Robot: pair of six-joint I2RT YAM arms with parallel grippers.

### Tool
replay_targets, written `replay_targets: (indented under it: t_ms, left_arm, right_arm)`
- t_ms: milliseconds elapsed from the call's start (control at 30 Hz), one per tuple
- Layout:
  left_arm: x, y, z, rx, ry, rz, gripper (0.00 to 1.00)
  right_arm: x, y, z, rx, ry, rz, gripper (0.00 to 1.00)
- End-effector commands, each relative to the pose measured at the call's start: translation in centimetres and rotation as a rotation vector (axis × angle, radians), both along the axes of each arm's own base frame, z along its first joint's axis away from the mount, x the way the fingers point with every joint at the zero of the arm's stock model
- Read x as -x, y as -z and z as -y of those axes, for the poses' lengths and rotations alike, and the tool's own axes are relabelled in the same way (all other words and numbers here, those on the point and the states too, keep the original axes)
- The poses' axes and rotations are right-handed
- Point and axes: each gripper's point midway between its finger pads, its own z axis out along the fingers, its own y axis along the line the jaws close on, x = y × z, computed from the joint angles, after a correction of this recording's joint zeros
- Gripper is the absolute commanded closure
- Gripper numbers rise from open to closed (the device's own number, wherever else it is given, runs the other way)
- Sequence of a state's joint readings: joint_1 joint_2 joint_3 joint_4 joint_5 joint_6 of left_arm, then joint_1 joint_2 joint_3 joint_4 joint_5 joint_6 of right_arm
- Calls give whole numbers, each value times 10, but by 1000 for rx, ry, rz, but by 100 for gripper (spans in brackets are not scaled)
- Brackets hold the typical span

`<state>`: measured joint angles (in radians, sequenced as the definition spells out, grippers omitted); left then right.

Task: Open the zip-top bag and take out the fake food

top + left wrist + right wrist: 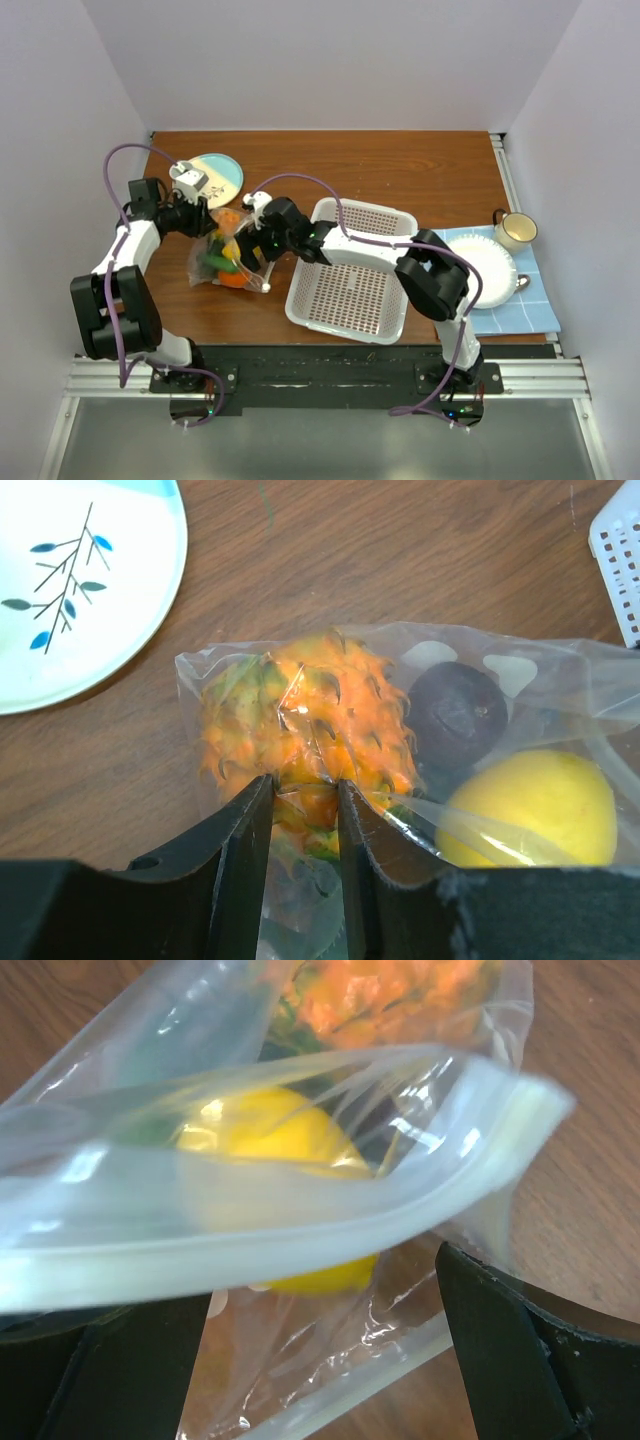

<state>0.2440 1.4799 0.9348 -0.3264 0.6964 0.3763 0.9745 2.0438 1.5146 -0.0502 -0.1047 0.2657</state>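
The zip-top bag (222,258) lies on the wooden table left of the basket. Its mouth gapes toward my right gripper. Inside it are an orange spiky fruit (320,710), a dark round piece (455,715), a yellow lemon (530,805) and a green piece (212,262). My left gripper (305,790) is part open on the bag's plastic at its closed end, right against the orange fruit. My right gripper (325,1360) is open, with its fingers (520,1360) wide apart at the bag's mouth. The upper zip lip (300,1220) is raised and blurred. The lower lip (400,1370) lies between the fingers.
A white perforated basket (350,290) stands just right of the bag, under my right arm. A plate with a blue leaf print (218,175) sits behind the bag. A mug (515,230) and a white plate (485,265) sit on a blue cloth at the right.
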Motion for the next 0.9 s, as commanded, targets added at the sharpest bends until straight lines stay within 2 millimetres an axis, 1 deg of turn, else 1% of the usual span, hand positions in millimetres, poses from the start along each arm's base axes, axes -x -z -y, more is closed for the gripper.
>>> replay_targets:
  t_ms: [0, 67, 133, 167, 200, 267, 333, 367, 433, 467, 533, 567, 633, 667, 733, 833, 867]
  left_arm:
    - [15, 27, 10, -5, 47, -105, 64]
    - [14, 31, 12, -2, 59, -120, 64]
    - [14, 34, 13, -4, 64, -135, 64]
    - [14, 35, 13, -5, 66, -139, 64]
    - [15, 35, 14, -3, 69, -141, 64]
    - [16, 35, 18, 4, 81, -142, 64]
    - [17, 33, 22, 11, 90, -141, 64]
    - [18, 33, 24, 14, 97, -144, 64]
    - [18, 28, 28, 19, 106, -134, 64]
    - [18, 26, 28, 19, 107, -131, 64]
    - [17, 23, 28, 18, 106, -123, 64]
    - [16, 22, 28, 17, 107, -122, 64]
    - [15, 23, 28, 13, 105, -123, 64]
    - [14, 24, 26, 8, 100, -123, 65]
    - [13, 28, 25, -1, 98, -131, 65]
    - [12, 30, 24, 1, 94, -135, 65]
    - [11, 29, 24, -1, 92, -130, 66]
  right_arm:
    - [-18, -37, -18, -116, -28, 163, 1]
    - [-18, -40, -18, -131, -29, 180, 1]
    - [-21, -54, -18, -160, -10, 210, 1]
    - [-21, -54, -16, -162, 2, 214, 1]
    - [-21, -58, -18, -181, 6, 223, 1]
    - [-23, -59, -20, -183, 12, 227, 1]
    - [-24, -46, -22, -138, 7, 200, 1]
    - [-25, -40, -27, -132, -4, 184, 1]
    - [-19, -30, -32, -128, -31, 155, 1]
    - [-13, -24, -37, -134, -66, 128, 1]
    - [-9, -17, -40, -121, -79, 100, 1]
    - [-9, -14, -43, -112, -87, 88, 3]
    - [-6, -6, -40, -80, -97, 67, 7]
    - [-4, -2, -37, -69, -99, 62, 12]
    - [-3, -1, -31, -51, -97, 62, 16]
    - [2, 8, -23, -6, -104, 42, 32]
    - [3, 10, -19, 6, -101, 39, 44]
